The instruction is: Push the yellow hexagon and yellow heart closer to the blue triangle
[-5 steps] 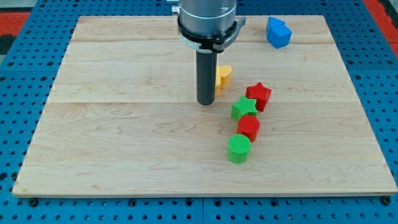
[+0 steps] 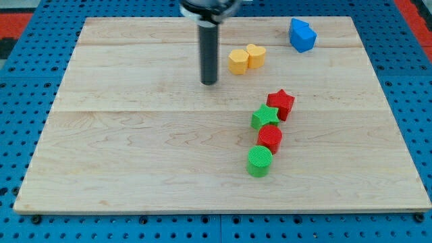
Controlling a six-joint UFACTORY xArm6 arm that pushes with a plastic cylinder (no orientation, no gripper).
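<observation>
The yellow hexagon [image 2: 237, 61] and the yellow heart [image 2: 256, 55] lie touching side by side near the view's top, right of centre. The blue block [image 2: 302, 35], the task's blue triangle, lies at the view's top right, apart from them. My tip [image 2: 210, 82] rests on the board just left of and slightly below the yellow hexagon, with a small gap between them.
A red star [image 2: 281, 104], a green star [image 2: 264, 117], a red round block [image 2: 270, 139] and a green cylinder [image 2: 260, 161] form a line running down right of centre. The wooden board [image 2: 121, 148] lies on a blue pegboard.
My tip has moved level toward the view's top and left. The yellow blocks, half hidden behind the rod before, now lie higher and further right, closer to the blue block.
</observation>
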